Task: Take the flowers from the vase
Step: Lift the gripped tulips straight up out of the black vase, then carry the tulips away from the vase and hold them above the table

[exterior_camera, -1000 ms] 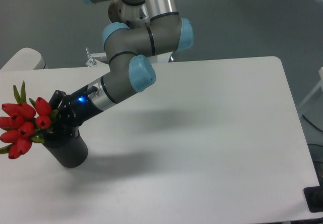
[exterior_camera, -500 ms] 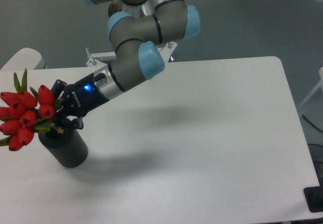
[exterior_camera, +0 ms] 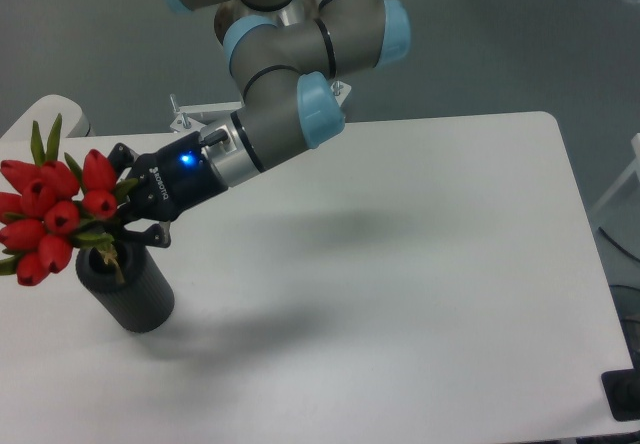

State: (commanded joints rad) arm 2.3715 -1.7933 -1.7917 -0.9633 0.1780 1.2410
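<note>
Your arm reaches down-left over the table. The vase stands near the left edge. The gripper is clamped on the flowers, stems barely inside the hole. You're mid-extraction; lift straight until they clear.

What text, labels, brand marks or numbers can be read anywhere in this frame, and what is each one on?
Small white lettering on the black body of the gripper, beside its blue light: "ROBOTIQ".
The flowers, the vase, the table and the arm: no writing visible.
Nothing else legible anywhere in this view.
</note>
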